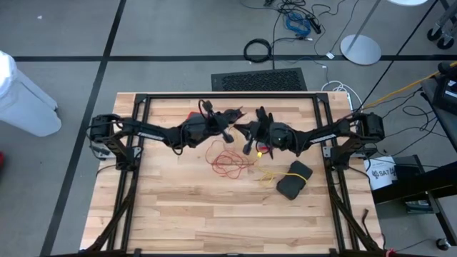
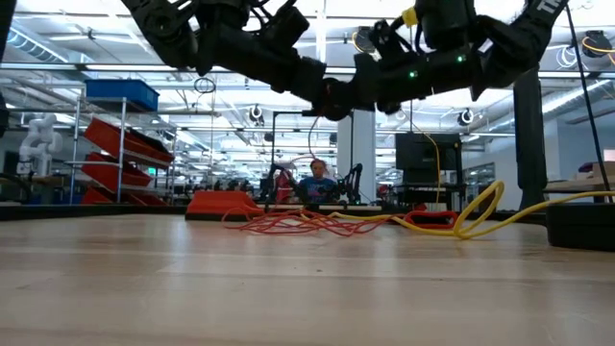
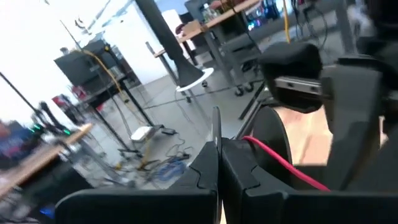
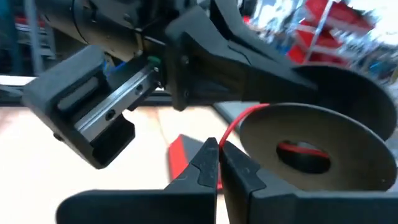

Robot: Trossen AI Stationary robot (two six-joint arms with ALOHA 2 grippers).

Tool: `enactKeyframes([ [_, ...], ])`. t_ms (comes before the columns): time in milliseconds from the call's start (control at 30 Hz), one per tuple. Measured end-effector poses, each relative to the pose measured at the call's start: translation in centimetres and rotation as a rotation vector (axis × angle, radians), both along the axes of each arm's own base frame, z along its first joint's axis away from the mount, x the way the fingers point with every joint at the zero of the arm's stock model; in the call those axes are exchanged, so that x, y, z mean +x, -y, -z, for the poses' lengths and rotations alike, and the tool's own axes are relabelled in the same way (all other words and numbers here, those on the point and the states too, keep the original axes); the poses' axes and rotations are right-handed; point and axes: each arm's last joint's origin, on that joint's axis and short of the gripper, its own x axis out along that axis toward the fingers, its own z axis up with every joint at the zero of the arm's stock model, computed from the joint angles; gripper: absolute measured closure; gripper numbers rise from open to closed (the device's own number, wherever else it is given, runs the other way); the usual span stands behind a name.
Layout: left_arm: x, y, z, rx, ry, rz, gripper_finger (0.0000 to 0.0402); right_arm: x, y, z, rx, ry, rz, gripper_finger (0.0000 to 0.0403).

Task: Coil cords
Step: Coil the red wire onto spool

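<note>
Two cords [image 1: 228, 160], one reel [image 4: 314, 149]

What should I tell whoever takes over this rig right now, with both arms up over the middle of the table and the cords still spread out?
Left gripper: shut, raised above the table's far middle, with the red-orange cord running past its closed tips toward a round black reel.
Right gripper: shut, raised right beside it, tips at the same cord near the reel.
Red-orange cord: mostly a loose tangle on the wooden table.
Yellow cord: loose, next to a black pouch.
Done: no tidy coil visible.
Left: wind red-orange, then yellow.
</note>
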Motion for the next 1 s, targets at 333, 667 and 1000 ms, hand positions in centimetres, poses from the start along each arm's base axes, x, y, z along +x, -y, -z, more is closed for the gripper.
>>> enactKeyframes([
  [333, -0.1, -1.1, -1.0, -0.125, 0.192, 0.043, 0.0402, 0.1, -0.9, -0.5, -0.118, 0.024, 0.083, 0.0403],
  [667, -0.1, -1.0, -1.4, -0.152, 0.250, 0.119, 0.0402, 1.0, -0.6, 1.8, -0.118, -0.009, 0.083, 0.0394],
  [1000, -0.2, -0.7, -2.1, -0.168, 0.272, 0.220, 0.0402, 1.0, -0.3, 2.1, -0.122, -0.045, 0.087, 0.0360],
])
